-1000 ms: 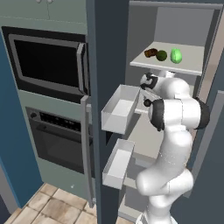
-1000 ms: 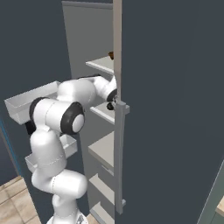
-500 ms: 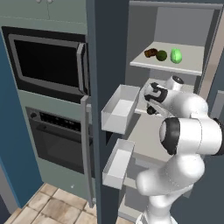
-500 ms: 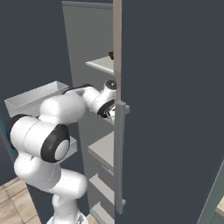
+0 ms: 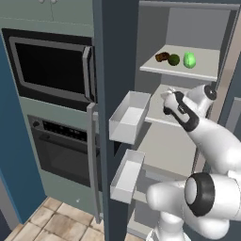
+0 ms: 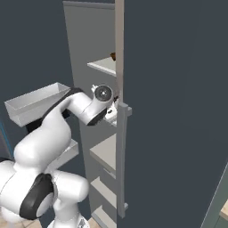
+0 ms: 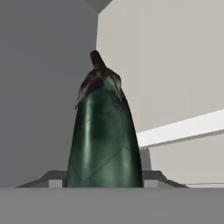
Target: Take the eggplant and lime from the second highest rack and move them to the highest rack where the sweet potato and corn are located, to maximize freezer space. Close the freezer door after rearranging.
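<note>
Swinging round since a second ago, the white arm's elbow is now sitting low at the right of the left base view, while the claw (image 5: pixel 168 101) is staying at the second highest rack (image 5: pixel 160 117) of the tall dark slate-blue freezer (image 5: pixel 120 61). It is clenching a long, glossy dark green eggplant with a brownish-purple stem cap (image 7: pixel 104 135); in the hand view the eggplant is rising straight up from between the fingers, stem end pointing away, against the pale grey freezer wall. So the pick appears done, and the lift to the highest rack (image 5: pixel 181 70) is the step in hand, in my judgement.

Up there, the small dark brown rough sweet potato (image 5: pixel 162 57), the small dark green ball of a lime (image 5: pixel 174 60) and the bright light-green smooth corn (image 5: pixel 189 60) are sitting in a row, close together. The lime is thus already in place.

Further out, the slate-blue freezer door with two translucent white bins (image 5: pixel 129 117) is standing wide open, waiting to be shut last.
</note>
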